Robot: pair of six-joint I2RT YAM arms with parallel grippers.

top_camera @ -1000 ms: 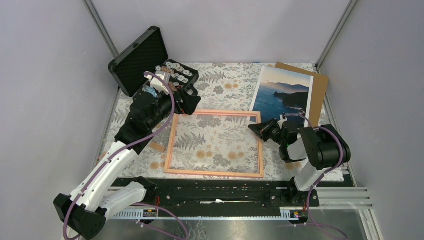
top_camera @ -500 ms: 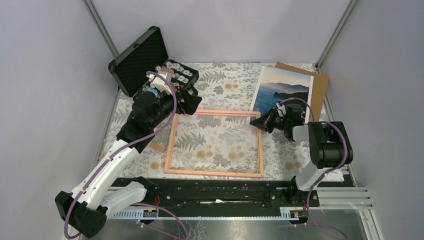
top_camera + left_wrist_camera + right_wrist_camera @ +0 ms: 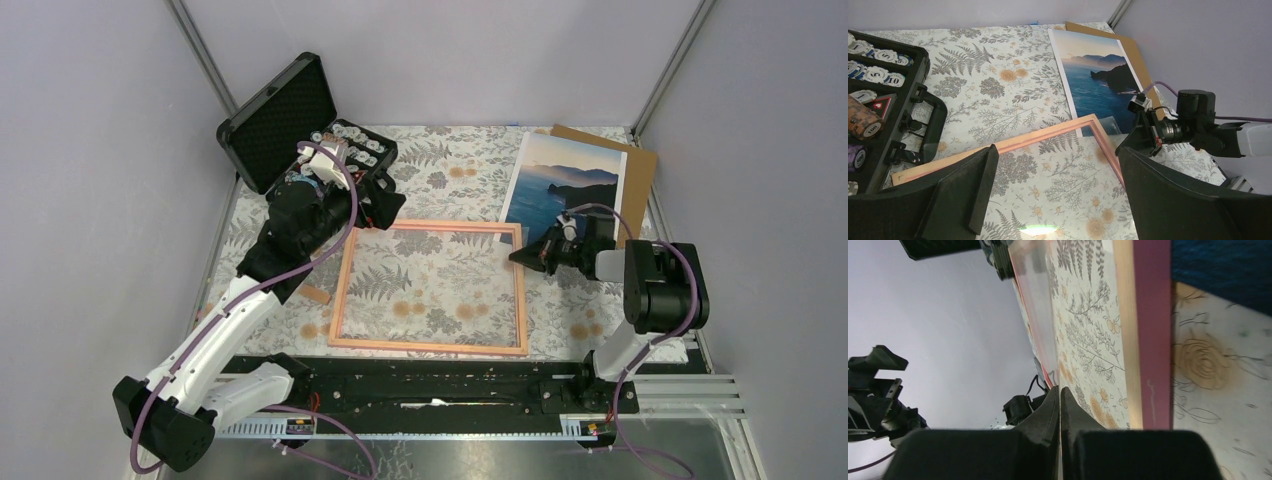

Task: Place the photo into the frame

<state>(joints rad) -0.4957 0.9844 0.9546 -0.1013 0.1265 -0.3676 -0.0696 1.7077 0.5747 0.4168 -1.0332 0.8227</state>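
The frame (image 3: 430, 226), a thin pinkish-orange border round a clear pane, lies flat mid-table; it also shows in the left wrist view (image 3: 1013, 141) and the right wrist view (image 3: 1148, 340). The photo (image 3: 568, 182), a blue sea-and-mountain print, lies face up at the back right, partly on a brown backing board (image 3: 642, 165). My left gripper (image 3: 388, 208) is open and empty above the frame's far left corner, and its wrist view shows it (image 3: 1057, 150) over the pane. My right gripper (image 3: 525, 255) is shut, low beside the frame's right edge, just below the photo's near corner; its fingertips (image 3: 1059, 390) hold the edge of the clear pane.
An open black case (image 3: 300, 125) with poker chips stands at the back left, close behind my left gripper. A small brown piece (image 3: 318, 295) lies left of the frame. Grey walls close in both sides and the back.
My right arm has swung its wrist to the right and back, turning the shut gripper to point at the frame's right edge. My left gripper has barely moved.
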